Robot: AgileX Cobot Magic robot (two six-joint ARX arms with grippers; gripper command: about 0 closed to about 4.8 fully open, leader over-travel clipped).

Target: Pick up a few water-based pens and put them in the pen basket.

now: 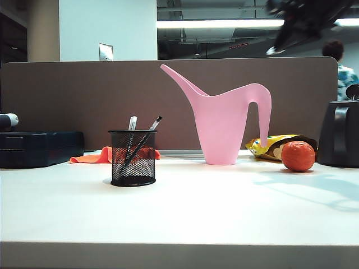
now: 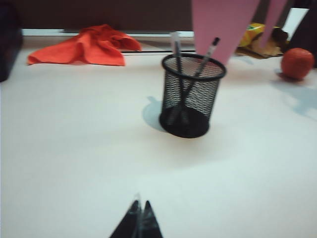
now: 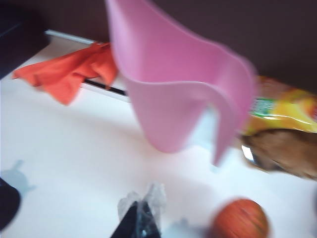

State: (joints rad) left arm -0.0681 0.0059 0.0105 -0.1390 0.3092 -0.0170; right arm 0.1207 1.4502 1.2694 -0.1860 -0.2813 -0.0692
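Note:
The pen basket [image 1: 133,168], a black wire-mesh cup, stands on the white table left of centre. Two water-based pens [image 1: 152,126] lean inside it with their ends above the rim. The left wrist view shows the same pen basket [image 2: 190,114] and pens [image 2: 210,49] well ahead of my left gripper [image 2: 140,206], which is shut and empty above bare table. My right gripper [image 3: 143,210] is shut on a small, crumpled, see-through piece, above the table near the orange. In the exterior view the right arm [image 1: 297,22] is a dark blur high at the top right.
A tall pink watering can [image 1: 224,123] stands behind centre. To its right lie a yellow snack bag [image 1: 269,147], an orange [image 1: 298,156] and a black container [image 1: 339,134]. An orange cloth [image 1: 92,157] and a dark box [image 1: 39,147] lie at the back left.

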